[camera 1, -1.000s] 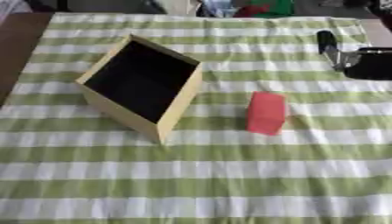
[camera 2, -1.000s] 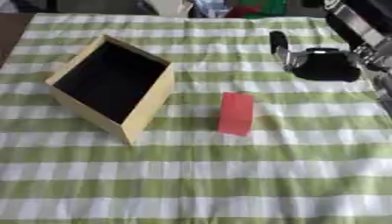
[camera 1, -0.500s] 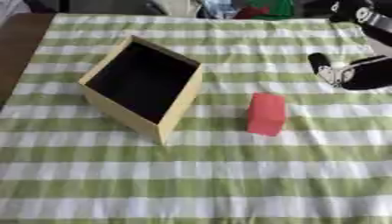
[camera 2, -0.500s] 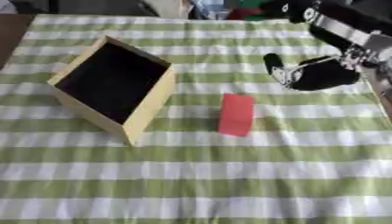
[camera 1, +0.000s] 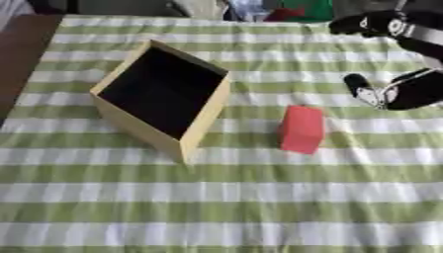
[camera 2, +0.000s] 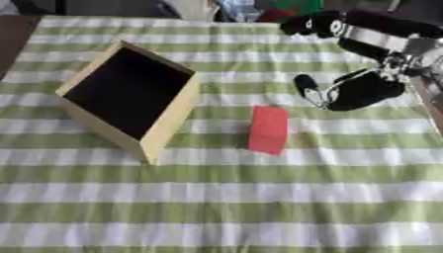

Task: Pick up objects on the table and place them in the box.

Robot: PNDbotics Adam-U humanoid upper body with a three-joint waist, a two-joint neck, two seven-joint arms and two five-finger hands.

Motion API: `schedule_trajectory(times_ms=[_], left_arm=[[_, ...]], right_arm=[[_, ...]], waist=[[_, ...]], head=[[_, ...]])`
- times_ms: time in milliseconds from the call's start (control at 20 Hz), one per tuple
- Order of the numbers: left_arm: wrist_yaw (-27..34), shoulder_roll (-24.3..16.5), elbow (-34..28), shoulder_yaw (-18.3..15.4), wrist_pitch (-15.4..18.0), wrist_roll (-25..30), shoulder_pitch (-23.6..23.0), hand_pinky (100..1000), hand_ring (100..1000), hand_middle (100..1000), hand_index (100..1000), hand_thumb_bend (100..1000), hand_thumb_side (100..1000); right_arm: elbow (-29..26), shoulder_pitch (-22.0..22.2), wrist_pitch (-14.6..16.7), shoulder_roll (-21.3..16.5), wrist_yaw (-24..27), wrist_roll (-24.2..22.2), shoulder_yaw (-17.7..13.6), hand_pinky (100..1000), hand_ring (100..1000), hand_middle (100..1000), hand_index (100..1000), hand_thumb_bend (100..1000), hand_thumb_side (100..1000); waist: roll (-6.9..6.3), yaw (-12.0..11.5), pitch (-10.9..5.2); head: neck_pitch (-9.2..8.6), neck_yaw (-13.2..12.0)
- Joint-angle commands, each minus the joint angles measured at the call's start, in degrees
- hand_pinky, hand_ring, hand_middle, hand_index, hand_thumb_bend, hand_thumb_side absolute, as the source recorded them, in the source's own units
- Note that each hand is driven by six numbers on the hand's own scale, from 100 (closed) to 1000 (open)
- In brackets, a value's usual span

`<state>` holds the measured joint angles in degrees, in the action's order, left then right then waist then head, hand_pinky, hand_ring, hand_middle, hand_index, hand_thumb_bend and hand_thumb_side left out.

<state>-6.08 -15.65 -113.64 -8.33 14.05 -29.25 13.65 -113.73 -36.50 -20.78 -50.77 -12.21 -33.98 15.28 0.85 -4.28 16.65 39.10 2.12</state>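
Note:
A red block (camera 1: 302, 129) lies on the green and white striped cloth, near the middle. Left of it stands a tan open box (camera 1: 206, 120) with a dark inside, its opening facing straight up. My right hand (camera 2: 359, 91), black, comes in from the right edge and hovers just up and right of the red block. Its fingers (camera 2: 306, 89) reach out toward the block and hold nothing. A small gap shows between hand and block. My left hand is in no view.
The striped cloth (camera 1: 259, 207) covers the table toward the near edge. Bare dark tabletop (camera 1: 22, 49) shows at the far left. Green, red and white clutter (camera 1: 290, 10) sits beyond the far edge.
My right hand has come down and to the left, from the far right toward the red block. The box and the block have not moved.

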Motion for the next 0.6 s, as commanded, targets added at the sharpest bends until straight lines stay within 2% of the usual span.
schedule_trajectory(times_ms=[50, 400, 450, 600], left_arm=[[0.33, -1.38, -0.95, 0.12, -0.02, 0.28, 0.33, 1000, 503, 461, 637, 289, 100], [0.34, -1.36, -0.95, 0.11, -0.03, 0.31, 0.34, 1000, 502, 461, 637, 289, 100], [0.31, -1.42, -0.95, 0.1, -0.02, 0.32, 0.36, 1000, 502, 459, 636, 287, 100], [0.29, -1.34, -0.95, 0.12, -0.03, 0.41, 0.5, 1000, 501, 459, 635, 285, 100]], right_arm=[[-0.87, -1.23, -0.97, -2.42, -0.12, -0.78, 0.16, 1000, 1000, 950, 1000, 100, 100], [-0.87, -1.34, -1.1, -2.43, -0.49, -1.1, 0.31, 1000, 1000, 950, 1000, 100, 100], [-0.87, -1.29, -1.22, -2.86, -0.77, -1.37, 0.73, 995, 1000, 945, 1000, 128, 221], [-0.87, -1.49, -1.58, -4.27, -2.92, -3.0, 2.89, 997, 1000, 948, 1000, 134, 235]], waist=[[0.07, 0.01, -0.89], [0.08, 0.02, -0.87], [0.26, -0.02, -0.77], [0.38, -0.19, -0.53]], head=[[-0.37, -0.08], [-0.36, -0.1], [-0.37, -0.07], [-0.48, 0.15]])
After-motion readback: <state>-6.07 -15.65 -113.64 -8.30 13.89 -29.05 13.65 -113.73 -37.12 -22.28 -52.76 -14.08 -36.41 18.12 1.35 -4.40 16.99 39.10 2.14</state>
